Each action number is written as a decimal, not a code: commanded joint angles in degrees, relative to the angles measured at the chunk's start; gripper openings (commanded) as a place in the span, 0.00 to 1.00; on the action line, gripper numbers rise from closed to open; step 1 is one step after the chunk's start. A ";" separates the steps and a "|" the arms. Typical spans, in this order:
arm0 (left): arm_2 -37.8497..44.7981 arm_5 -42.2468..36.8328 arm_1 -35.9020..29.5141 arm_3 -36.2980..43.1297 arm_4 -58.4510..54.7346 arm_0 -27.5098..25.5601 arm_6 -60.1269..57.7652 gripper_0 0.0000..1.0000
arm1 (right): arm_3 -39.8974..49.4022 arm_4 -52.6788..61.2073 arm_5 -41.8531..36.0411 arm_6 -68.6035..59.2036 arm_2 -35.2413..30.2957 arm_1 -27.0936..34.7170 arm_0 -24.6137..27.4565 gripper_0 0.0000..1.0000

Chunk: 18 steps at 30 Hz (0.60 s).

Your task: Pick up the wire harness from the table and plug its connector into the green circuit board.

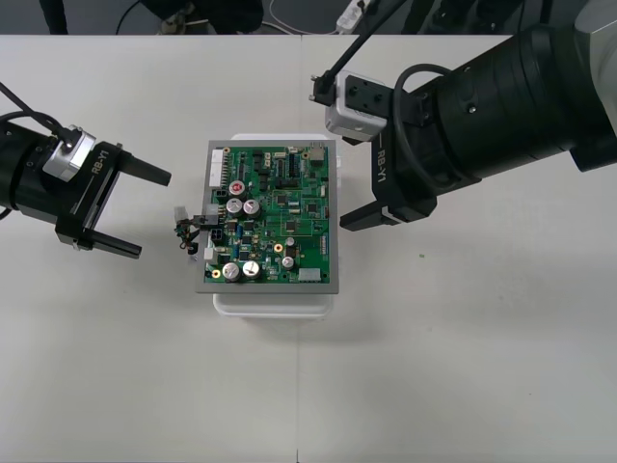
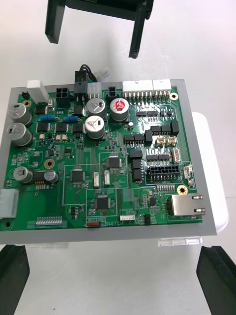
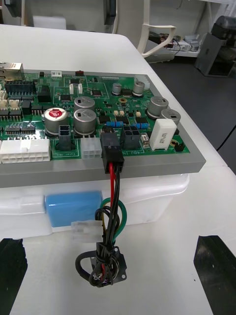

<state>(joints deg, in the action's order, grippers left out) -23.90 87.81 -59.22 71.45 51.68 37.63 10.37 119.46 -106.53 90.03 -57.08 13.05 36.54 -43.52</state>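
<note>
My left tool (image 1: 154, 214) is down low at the bench (image 1: 463, 386), its two black fingers (image 1: 145, 173) spread wide with nothing between them. Just ahead of its fingertips is the harness (image 3: 112, 216). Its black plug (image 3: 111, 153) sits in a connector on the board (image 1: 280, 217), at the edge nearest this tool. Red, black and green wires (image 3: 114, 197) drop from the plug down the side of the white base (image 3: 147, 197). The round socket (image 3: 105, 266) hangs at their end, low beside the base. I cannot tell whether it touches the bench.

My right tool (image 1: 330, 154) is on the far side of the board from the left tool, above the board's other edge. It is also wide open and empty. The board on its base lies between my two tools.
</note>
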 commanded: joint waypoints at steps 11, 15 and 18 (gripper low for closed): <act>6.50 2.19 -0.99 3.87 4.13 1.31 -3.78 1.00 | 0.86 8.01 -0.03 17.00 -7.95 9.52 6.08 1.00; 11.86 2.19 1.12 6.16 6.85 -0.62 -9.23 1.00 | 0.33 8.53 -0.03 21.57 -9.97 9.60 7.49 1.00; 14.94 2.19 2.17 8.35 8.43 -1.94 -12.04 1.00 | -2.39 10.47 -0.03 24.12 -11.03 9.87 8.02 1.00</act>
<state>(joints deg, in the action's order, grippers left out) -14.32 87.81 -58.28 76.35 58.82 37.09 7.36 119.18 -98.45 90.03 -36.13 5.01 44.27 -36.46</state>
